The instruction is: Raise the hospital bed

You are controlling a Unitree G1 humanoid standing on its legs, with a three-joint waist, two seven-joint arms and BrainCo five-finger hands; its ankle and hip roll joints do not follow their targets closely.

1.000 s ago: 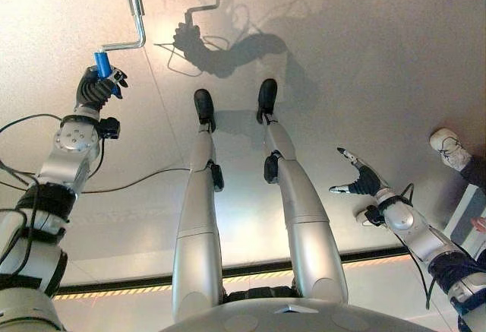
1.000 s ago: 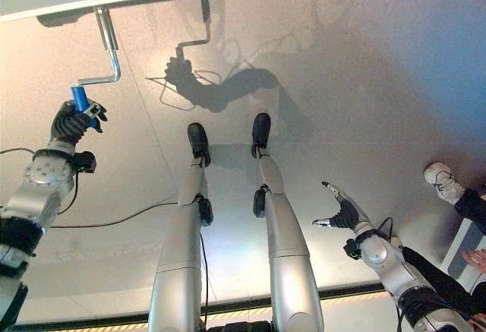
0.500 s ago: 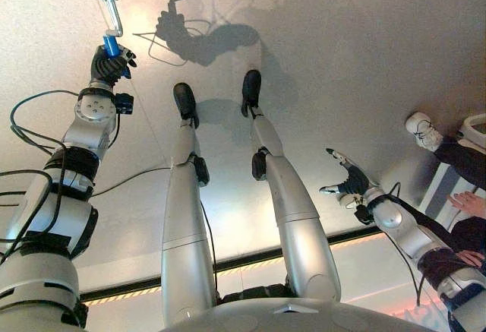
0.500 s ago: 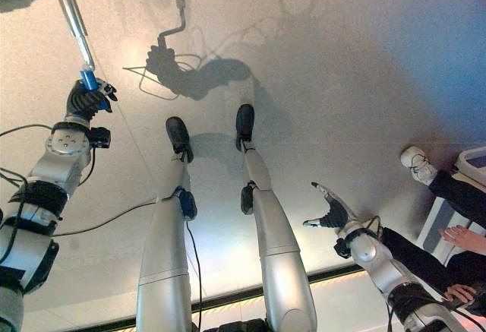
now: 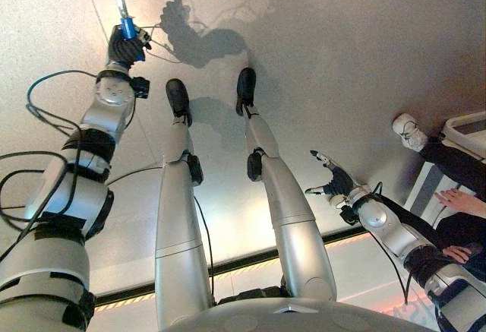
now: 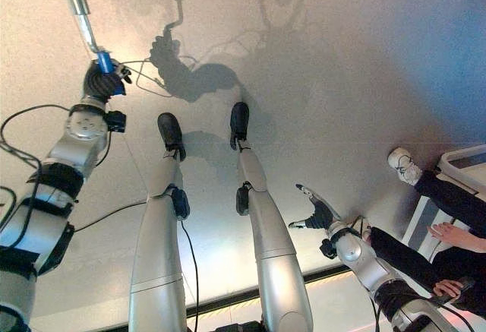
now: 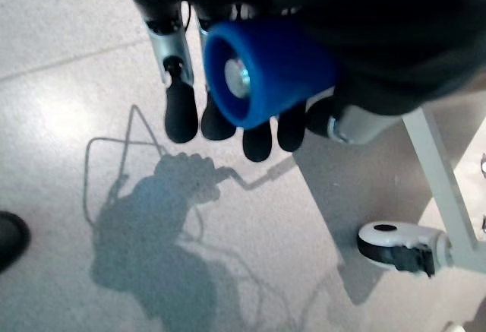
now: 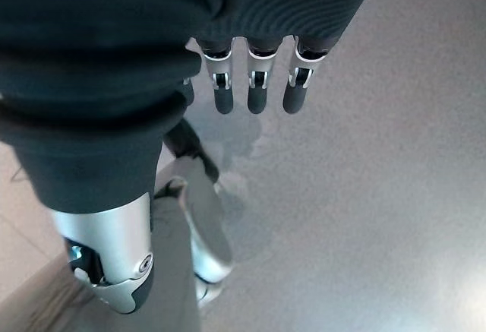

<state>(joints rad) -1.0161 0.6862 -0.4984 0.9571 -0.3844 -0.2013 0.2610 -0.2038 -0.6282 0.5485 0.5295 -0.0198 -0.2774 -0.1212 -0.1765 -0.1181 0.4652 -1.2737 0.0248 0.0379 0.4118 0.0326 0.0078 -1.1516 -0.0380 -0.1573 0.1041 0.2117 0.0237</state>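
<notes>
Blue plastic caps the end of a silver metal crank, and that round blue grip sits clasped in the left hand, whose dark-tipped fingers curl round it from one side while the thumb closes on the other. In the head views the left arm reaches up and forward on the robot's left, and the crank's shaft runs on from the grip toward the top edge of the scene, where the grey frame of the hospital bed stands; one of its white castor wheels rests on the pale speckled floor just beside that frame. The right hand hangs low on the robot's right, well apart from the crank, holding nothing; its fingers are straight and relaxed over bare floor, thumb spread to the side. A person sits at the far right, with a white shoe on the floor, dark trouser legs, and a hand resting on the lap, beside a white-and-grey piece of furniture.
</notes>
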